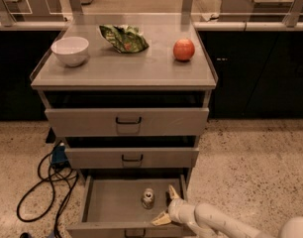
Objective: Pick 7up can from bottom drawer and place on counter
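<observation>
Reaching into the open bottom drawer (109, 207) from its front right corner, I hold my gripper (161, 205) low over the grey drawer floor. Its 2 pale fingers (173, 192) are spread wide and grip nothing. The 7up can (148, 198) stands upright on that floor, a little right of centre, just beside the gap between my fingers; I cannot tell whether either finger touches it. Above, the middle drawer (131, 157) and the top drawer (126, 121) each show a dark gap over their fronts. On the worktop (122, 73) sit 3 things, well apart: a white bowl (70, 50) at the left, a crumpled green snack bag (124, 37) at the back, and a red-orange apple (183, 49) at the right. A black cable (42, 182) lies looped on the speckled floor, left of the cabinet.
</observation>
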Controlling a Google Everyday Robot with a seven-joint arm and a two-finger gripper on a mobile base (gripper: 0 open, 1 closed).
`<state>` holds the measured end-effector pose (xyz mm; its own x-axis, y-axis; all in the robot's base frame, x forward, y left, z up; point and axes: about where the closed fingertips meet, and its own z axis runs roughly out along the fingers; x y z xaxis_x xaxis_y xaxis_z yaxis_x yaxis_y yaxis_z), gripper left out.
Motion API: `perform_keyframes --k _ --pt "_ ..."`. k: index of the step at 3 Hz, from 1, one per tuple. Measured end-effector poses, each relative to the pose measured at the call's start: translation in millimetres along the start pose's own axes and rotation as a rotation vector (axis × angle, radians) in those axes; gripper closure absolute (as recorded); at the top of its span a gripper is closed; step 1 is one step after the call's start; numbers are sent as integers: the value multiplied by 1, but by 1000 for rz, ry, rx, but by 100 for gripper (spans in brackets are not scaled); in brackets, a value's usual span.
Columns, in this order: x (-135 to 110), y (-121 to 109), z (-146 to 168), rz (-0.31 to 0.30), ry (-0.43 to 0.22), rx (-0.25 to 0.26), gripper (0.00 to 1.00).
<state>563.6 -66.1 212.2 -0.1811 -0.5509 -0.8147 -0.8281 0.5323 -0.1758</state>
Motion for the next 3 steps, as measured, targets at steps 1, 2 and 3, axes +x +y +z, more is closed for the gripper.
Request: perform_keyframes --k 1,2,3 --pt "1 3 1 3 -1 -5 0" --pt "-6 -3 9 26 -34 -29 0" --pt "-33 3 25 70 -81 -102 0"
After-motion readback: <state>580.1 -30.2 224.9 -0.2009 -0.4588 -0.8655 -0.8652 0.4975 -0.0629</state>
